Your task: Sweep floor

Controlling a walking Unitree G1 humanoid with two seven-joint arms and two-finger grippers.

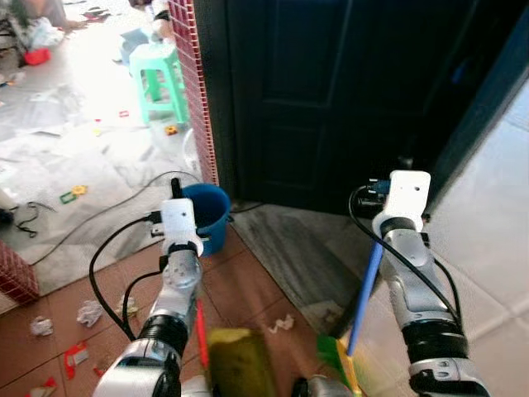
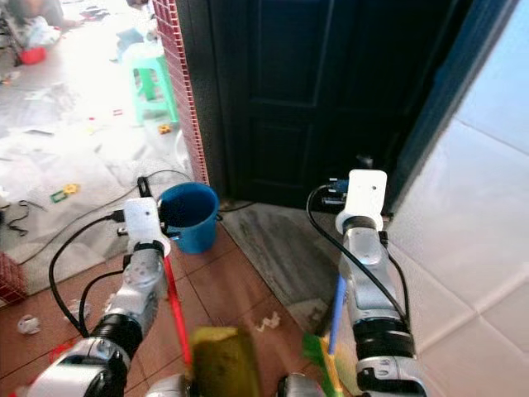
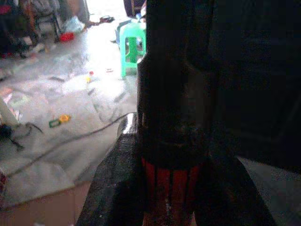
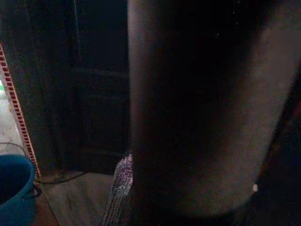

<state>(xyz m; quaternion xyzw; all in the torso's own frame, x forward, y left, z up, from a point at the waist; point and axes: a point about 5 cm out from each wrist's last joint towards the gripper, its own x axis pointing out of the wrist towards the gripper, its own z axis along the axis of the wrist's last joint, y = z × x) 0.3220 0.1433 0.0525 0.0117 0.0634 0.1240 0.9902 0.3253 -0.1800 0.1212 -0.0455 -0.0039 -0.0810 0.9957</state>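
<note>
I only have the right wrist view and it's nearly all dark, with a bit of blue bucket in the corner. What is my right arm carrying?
Observer: A long blue broom handle runs down beside the right arm, with green bristles at the bottom.
Operator: And the left?
Observer: A red handle beside the left arm.
Operator: Any litter nearby?
Observer: Crumpled white paper scraps lie on the terracotta tiles, left of the left arm.

Blue bucket (image 2: 188, 217) on terracotta floor tiles (image 2: 227, 289), beside red-tiled pillar (image 2: 180, 91) and dark door (image 2: 302, 99). Red handle (image 2: 175, 310) along left arm; blue handle (image 2: 335, 310) along right arm. Paper scraps (image 2: 266, 321). Green stool (image 2: 149, 78) beyond.
</note>
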